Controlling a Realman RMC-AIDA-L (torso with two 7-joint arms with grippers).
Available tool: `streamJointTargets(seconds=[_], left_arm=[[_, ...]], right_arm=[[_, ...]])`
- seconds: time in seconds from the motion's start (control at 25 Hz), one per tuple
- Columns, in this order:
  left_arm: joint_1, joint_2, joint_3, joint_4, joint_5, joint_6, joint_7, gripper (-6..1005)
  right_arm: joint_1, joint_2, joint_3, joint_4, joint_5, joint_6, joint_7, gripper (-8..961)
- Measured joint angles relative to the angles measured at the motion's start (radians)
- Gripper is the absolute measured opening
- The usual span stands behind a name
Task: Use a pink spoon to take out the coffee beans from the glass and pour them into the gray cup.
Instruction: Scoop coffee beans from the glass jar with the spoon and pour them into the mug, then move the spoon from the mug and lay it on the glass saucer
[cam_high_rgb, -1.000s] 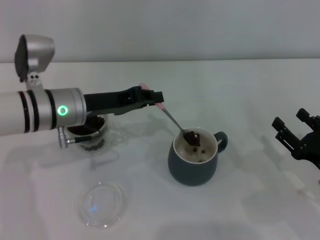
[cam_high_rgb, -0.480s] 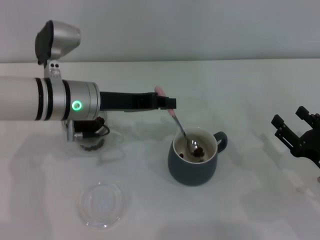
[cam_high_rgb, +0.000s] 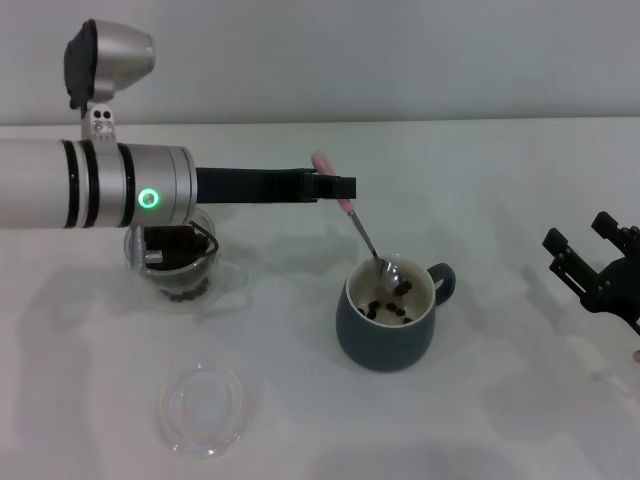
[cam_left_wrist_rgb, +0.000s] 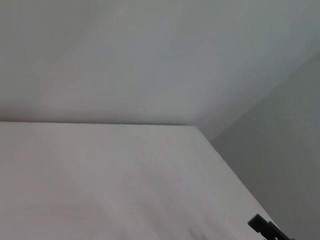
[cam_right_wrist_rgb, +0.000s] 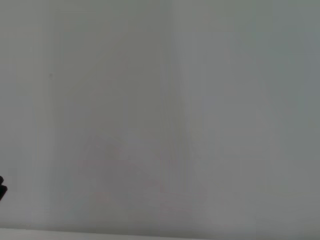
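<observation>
At far left, glass of coffee beans beneath the left arm, small clear dish nearer. Mid-scene, left gripper clamped on pink spoon, bowl dipped into gray cup with beans inside. At right, right gripper parked, fingers apart.

The left arm spans above the glass; bare table separates the gray cup from the right gripper.
</observation>
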Motion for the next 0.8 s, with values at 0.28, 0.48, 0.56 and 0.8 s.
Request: streamJointTargets(seconds=[0.28, 0.48, 0.56, 0.8], left_arm=[[-0.004, 0.001, 0.017, 0.026, 0.003, -0.025, 0.060, 129], [0.016, 0.001, 0.041, 0.073, -0.008, -0.027, 0.057, 129], [0.035, 0.002, 0.041, 0.086, -0.025, -0.027, 0.055, 129], [0.116, 0.005, 0.032, 0.122, -0.166, -0.046, 0.064, 130]], right_arm=[[0.003, 0.000, 0.002, 0.000, 0.002, 0.000, -0.001, 754], [0.003, 0.000, 0.002, 0.000, 0.010, 0.000, -0.001, 754], [0.003, 0.000, 0.002, 0.000, 0.011, 0.000, -0.001, 753], [0.003, 0.000, 0.002, 0.000, 0.013, -0.002, -0.001, 753]])
